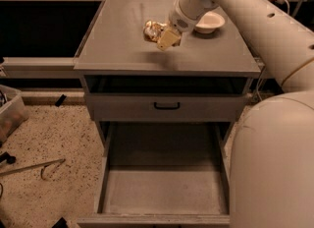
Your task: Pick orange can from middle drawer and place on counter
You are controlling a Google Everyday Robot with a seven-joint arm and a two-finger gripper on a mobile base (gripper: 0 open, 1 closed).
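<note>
My gripper (162,34) is shut on the orange can (153,29), a small shiny gold-orange can, and holds it just above the middle of the grey counter (122,45). The white arm reaches in from the right. Below, the middle drawer (164,190) is pulled wide open, and its flat grey floor holds nothing.
A white bowl (210,22) sits on the counter at the back right, close behind my wrist. A shallower drawer front with a black handle (167,106) is closed above the open drawer. A plastic bin (10,114) and a curved metal rod (34,168) lie on the speckled floor at left.
</note>
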